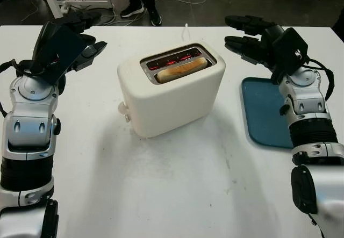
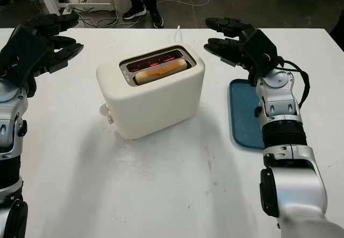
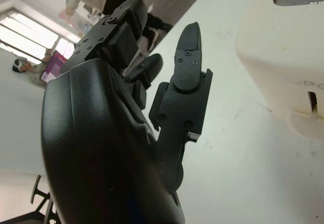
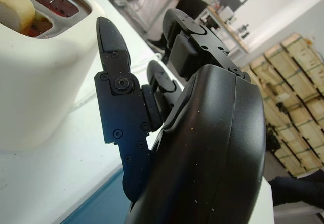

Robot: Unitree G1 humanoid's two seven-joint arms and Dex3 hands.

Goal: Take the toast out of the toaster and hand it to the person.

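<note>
The broad white surface (image 1: 172, 195) fills most of the frame. At its centre stands a cream, rounded plastic toaster (image 1: 169, 90), its slots running from lower left to upper right. A flat blue-green tray (image 1: 266, 114) lies at right. The left hand (image 1: 80, 39), upper left, and the right hand (image 1: 250, 36), upper right, are both open, fingers holding nothing. A golden slice of toast (image 1: 181, 69) sits in the nearer slot, long axis along it.

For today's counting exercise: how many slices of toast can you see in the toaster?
1. A single slice of toast stands in the front slot of the white toaster. The rear slot shows glowing red elements; a slice sunk deep there could be hidden.
</note>
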